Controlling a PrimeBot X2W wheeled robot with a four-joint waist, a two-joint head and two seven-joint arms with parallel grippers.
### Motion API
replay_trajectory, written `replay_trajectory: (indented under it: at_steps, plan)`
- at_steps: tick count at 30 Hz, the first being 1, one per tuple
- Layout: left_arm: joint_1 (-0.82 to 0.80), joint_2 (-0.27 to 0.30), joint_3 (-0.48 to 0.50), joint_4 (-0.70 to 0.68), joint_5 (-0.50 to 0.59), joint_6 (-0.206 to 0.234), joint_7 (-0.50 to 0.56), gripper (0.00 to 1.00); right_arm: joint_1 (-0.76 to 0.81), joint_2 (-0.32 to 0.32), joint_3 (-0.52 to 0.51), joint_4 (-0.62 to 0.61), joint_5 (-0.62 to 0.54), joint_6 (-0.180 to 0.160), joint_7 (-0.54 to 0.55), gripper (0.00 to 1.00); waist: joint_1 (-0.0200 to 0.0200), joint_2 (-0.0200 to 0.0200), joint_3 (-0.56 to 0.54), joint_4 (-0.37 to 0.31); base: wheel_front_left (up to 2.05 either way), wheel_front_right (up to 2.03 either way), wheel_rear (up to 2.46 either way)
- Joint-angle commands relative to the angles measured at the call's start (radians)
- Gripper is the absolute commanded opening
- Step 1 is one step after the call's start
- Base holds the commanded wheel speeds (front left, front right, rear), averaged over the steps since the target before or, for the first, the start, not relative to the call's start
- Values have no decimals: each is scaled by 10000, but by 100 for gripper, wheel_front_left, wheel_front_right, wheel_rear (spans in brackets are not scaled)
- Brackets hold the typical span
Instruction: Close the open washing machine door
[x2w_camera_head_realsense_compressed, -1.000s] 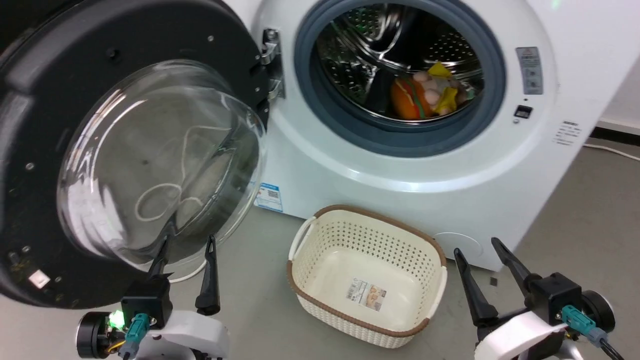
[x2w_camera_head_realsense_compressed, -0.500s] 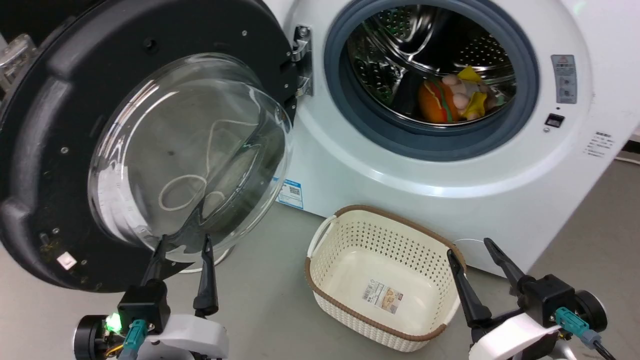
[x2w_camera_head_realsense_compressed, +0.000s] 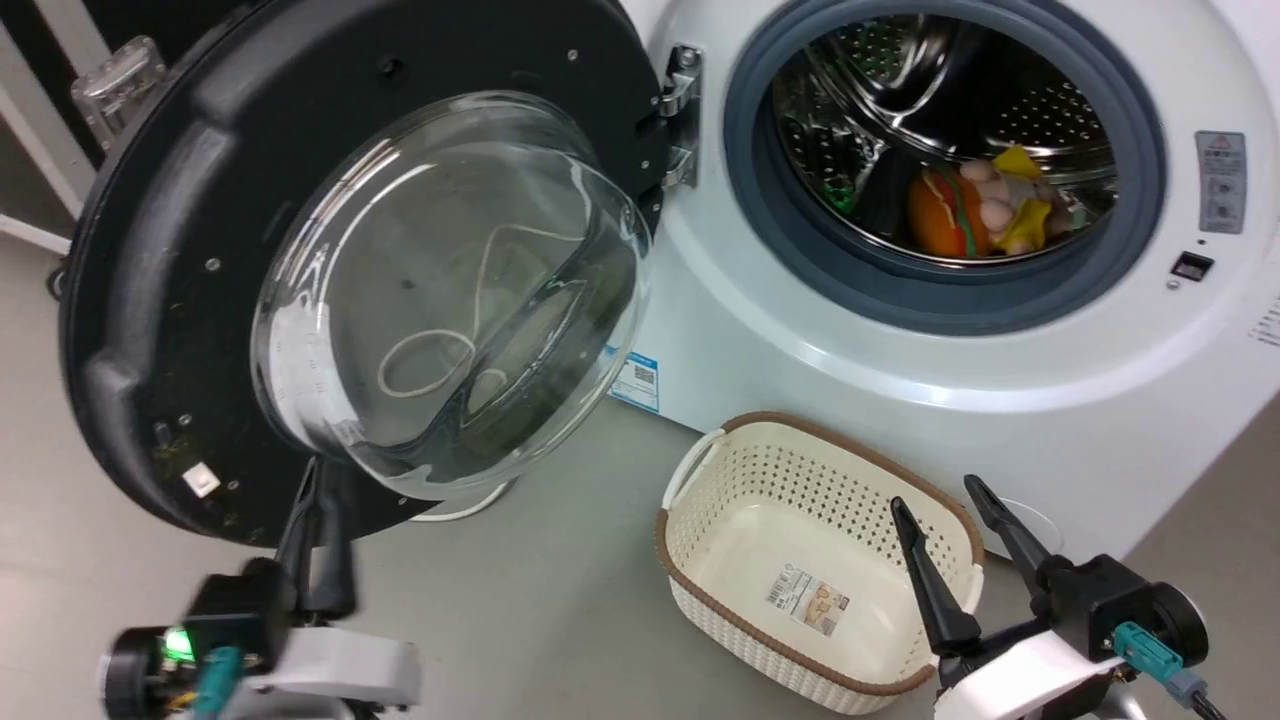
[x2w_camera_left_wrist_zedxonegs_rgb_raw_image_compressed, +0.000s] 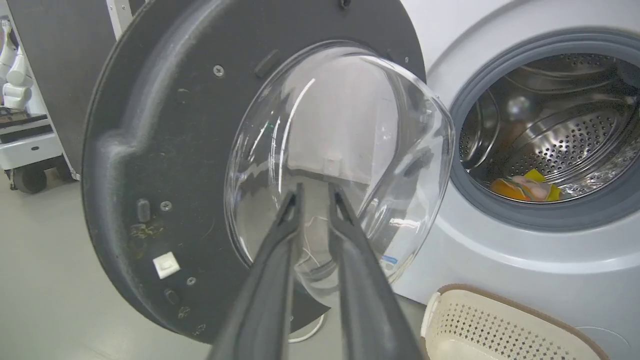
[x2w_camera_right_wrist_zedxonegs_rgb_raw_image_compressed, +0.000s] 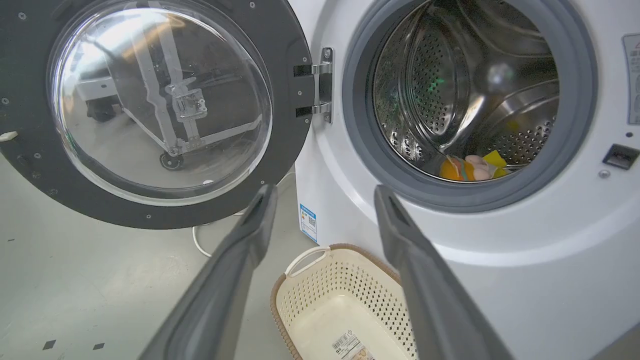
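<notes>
Washing machine door (x2w_camera_head_realsense_compressed: 330, 250): swung wide open at left of washing machine (x2w_camera_head_realsense_compressed: 900, 380), top edge cropped. Left gripper (x2w_camera_left_wrist_zedxonegs_rgb_raw_image_compressed: 315, 192): blurred, jaws nearly together, before the glass. Right gripper (x2w_camera_head_realsense_compressed: 940, 510): jaws apart, empty, over basket (x2w_camera_head_realsense_compressed: 700, 480).

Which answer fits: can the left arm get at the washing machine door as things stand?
Probably yes: the left pincer sits just below the washing machine door, fingers nearly shut and aimed at its glass bowl, with nothing between them.

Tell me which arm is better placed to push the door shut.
Left: its tool sits right below the washing machine door, fingers nearly together. The right tool hangs over the basket, away from it.
</notes>
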Motion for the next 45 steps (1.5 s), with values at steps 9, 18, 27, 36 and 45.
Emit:
replay_trajectory:
  at_steps: [9,18,27,36,45]
  plan:
    - [-1553,488,1624,-982,-1433,-1061,-330,0,200,34,-422,-219,9,6,-334,100,0,0,456,589,0,0,0]
    - [-4103,2481,2787,502,-3504,-1304,469,0,-192,3,-144,-559,-153,7,-522,100,0,0,1323,451,0,0,0]
    - [-6397,3552,4253,4209,-6842,-1072,3589,0,-479,-87,198,-509,61,7,-710,100,0,0,1610,300,0,0,0]
    - [-7015,3684,4940,5946,-9921,-1345,7066,0,-441,-51,248,-345,232,8,-898,100,0,0,1474,345,0,0,0]
    - [-6196,3003,4449,5381,-11427,-1506,9166,0,-166,-12,151,-294,302,8,-906,100,0,0,980,349,0,0,0]
